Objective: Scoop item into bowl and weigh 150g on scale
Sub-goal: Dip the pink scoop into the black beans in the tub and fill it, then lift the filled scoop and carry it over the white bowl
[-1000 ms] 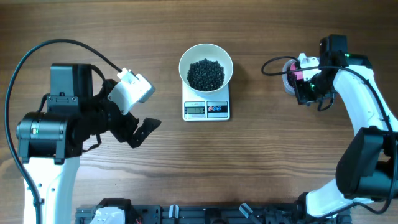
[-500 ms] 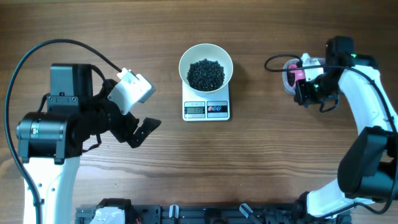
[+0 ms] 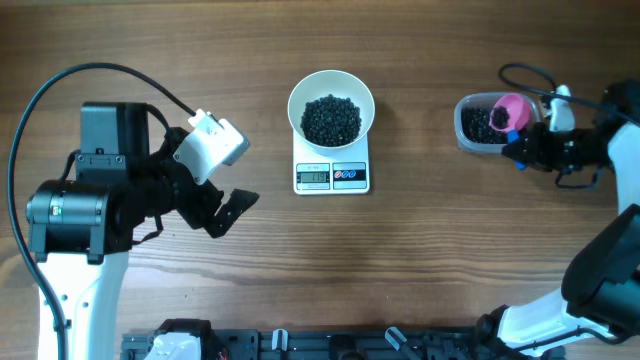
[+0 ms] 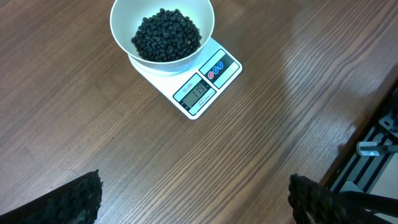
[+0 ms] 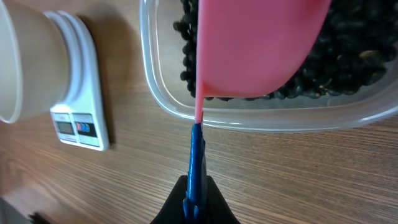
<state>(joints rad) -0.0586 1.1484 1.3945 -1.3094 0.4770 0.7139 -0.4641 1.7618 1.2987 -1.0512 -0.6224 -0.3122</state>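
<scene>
Right now: right gripper (image 5: 196,190) pinching the scoop (image 5: 255,43), left gripper (image 4: 196,205) gaping

My right jaws are pressing together on the scoop's blue handle (image 5: 196,149); the pink scoop is hanging over the clear tub (image 5: 249,119), which is holding loose black beans (image 5: 354,56); I cannot tell whether the scoop is touching them. My left jaws are standing wide apart with nothing between them; that gripper is hovering above the wooden table (image 4: 124,155), near the scale (image 4: 205,87). The white bowl (image 4: 121,12) is sitting on the scale and carrying a heap of the same beans; the tub is standing well apart from the scale, over by my right arm.
</scene>
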